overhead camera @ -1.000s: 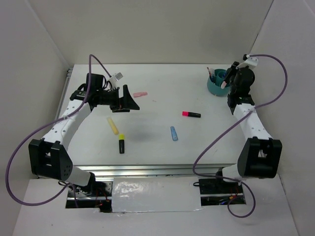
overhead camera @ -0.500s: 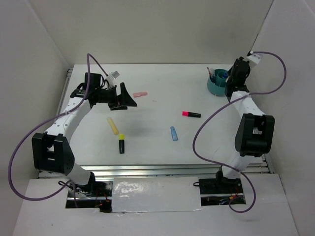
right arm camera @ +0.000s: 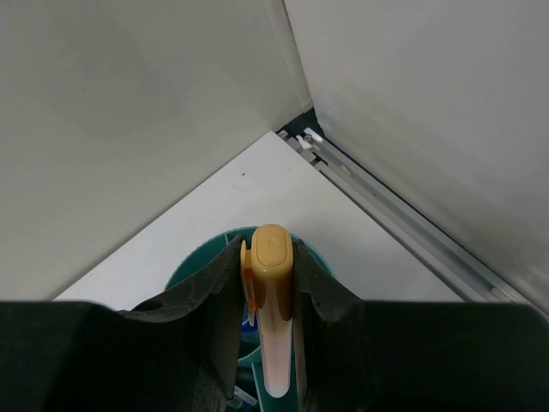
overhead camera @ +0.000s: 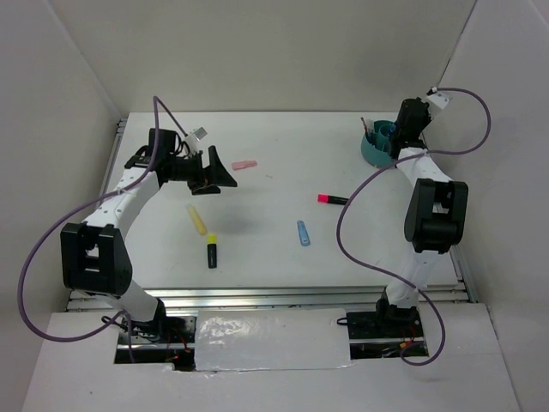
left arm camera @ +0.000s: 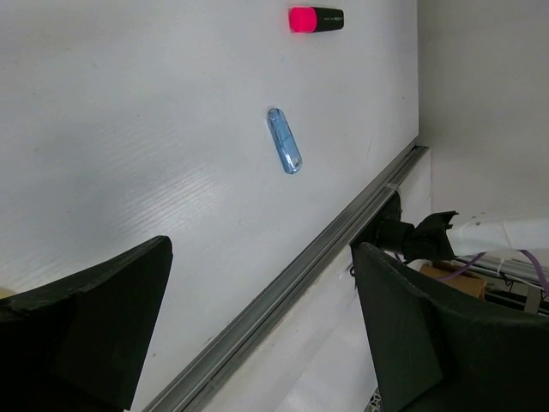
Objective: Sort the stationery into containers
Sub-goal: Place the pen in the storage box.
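The right gripper (right arm camera: 269, 283) pinches an orange pen (right arm camera: 271, 249) between its two dark fingers (right arm camera: 214, 296), the jaws pressed in on the barrel from both sides, with the rounded cap poking out just past the fingertips. Directly beyond those fingertips sits the teal cup (overhead camera: 374, 155), in the far corner of the table (overhead camera: 283, 137), and the pen's pale lower part shows against the cup; whether it is inside the rim or touches the bottom cannot be told. Something blue (right arm camera: 250, 319) shows within the cup, just beside the left-hand finger. The left gripper (left arm camera: 262, 257) is spread wide and holds nothing, hanging above the white surface. Ahead of its open jaws lies a blue marker (left arm camera: 284, 152), flat on the table, and farther ahead, well apart from it, a pink-black highlighter (left arm camera: 316, 18). In the overhead view a flat pink eraser (overhead camera: 245, 163) lies just beyond this gripper's fingertips, while a yellow highlighter (overhead camera: 196, 220) and a yellow-and-black one (overhead camera: 211, 251) lie back on the base side of the gripper, near each other but not touching.
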You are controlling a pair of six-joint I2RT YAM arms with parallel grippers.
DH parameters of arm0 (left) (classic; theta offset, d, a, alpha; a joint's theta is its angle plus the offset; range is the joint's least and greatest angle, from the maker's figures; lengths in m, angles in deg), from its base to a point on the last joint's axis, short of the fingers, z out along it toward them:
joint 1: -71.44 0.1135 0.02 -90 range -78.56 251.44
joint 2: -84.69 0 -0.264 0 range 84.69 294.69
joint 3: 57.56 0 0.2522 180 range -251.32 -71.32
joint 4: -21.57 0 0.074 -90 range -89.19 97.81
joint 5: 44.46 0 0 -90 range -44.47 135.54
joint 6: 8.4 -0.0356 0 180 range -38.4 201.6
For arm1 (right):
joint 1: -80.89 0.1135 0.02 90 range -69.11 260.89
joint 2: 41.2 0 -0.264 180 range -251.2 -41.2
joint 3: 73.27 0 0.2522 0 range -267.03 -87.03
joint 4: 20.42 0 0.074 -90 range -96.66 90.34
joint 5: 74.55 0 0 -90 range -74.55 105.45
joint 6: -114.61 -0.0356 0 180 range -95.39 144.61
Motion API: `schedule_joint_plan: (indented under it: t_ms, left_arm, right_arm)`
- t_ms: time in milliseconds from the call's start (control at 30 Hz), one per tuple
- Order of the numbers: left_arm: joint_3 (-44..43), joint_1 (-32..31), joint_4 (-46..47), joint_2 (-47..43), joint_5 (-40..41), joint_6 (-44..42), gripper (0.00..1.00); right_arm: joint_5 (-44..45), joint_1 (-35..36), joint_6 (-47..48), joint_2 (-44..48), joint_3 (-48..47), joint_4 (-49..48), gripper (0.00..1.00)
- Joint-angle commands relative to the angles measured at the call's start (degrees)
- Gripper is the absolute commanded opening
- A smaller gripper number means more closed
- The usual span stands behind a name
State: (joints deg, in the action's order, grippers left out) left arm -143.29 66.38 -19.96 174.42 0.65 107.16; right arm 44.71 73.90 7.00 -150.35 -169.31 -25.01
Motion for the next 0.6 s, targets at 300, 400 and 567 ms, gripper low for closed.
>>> schedule_joint_plan:
  t_ms: [300,400,567]
  left_arm:
    - [-0.1,0.9,2.4,2.1,-1.8,-0.8,0.99]
    - [-1.0,1.1,1.1,3.1,-0.4,-1.5,0.99]
    - [-1.2,1.8,1.8,3.3,0.9,-1.2,0.99]
  right_arm:
    - [3.8,1.6,0.8,-2.8,-3.3,-0.9,0.08]
    - [3.8,2.1,1.4,-3.4,-3.5,-1.2,0.12]
    - [3.6,2.3,2.0,-4.6,-4.1,-1.2,0.15]
